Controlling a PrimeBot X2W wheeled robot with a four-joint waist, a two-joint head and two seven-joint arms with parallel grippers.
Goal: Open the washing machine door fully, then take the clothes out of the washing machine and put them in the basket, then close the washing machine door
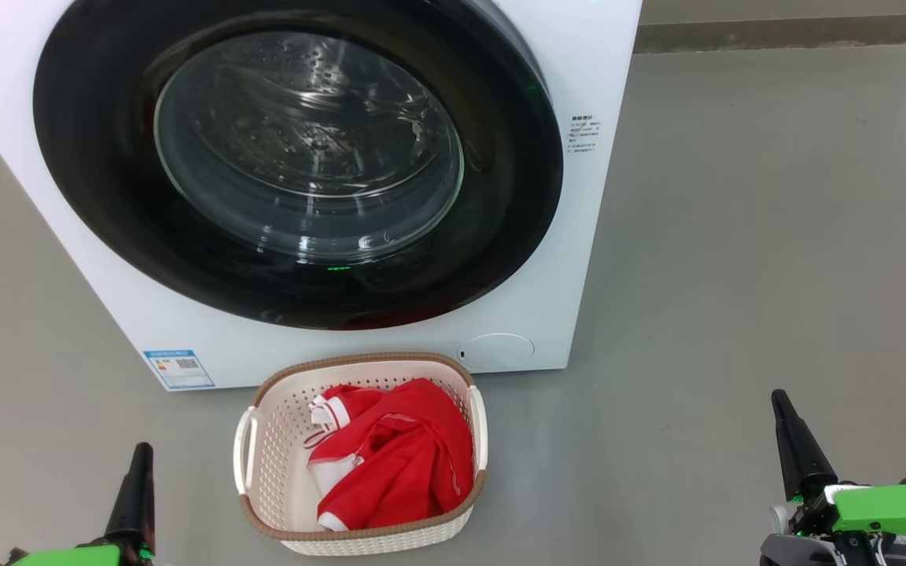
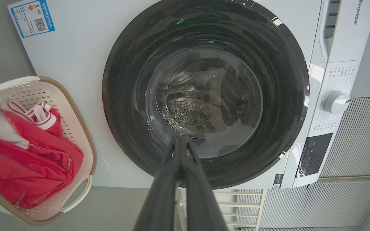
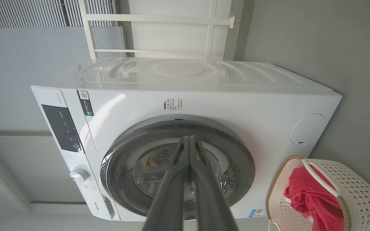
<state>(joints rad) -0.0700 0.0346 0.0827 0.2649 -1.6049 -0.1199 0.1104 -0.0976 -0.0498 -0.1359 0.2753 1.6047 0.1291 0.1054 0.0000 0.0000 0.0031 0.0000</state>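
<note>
One basket [image 1: 366, 358], near left gripper [image 1: 141, 454], seemingly apart

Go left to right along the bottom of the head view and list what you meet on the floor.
left pincer, shut → basket with the clothes lying in it → right pincer, shut.
</note>
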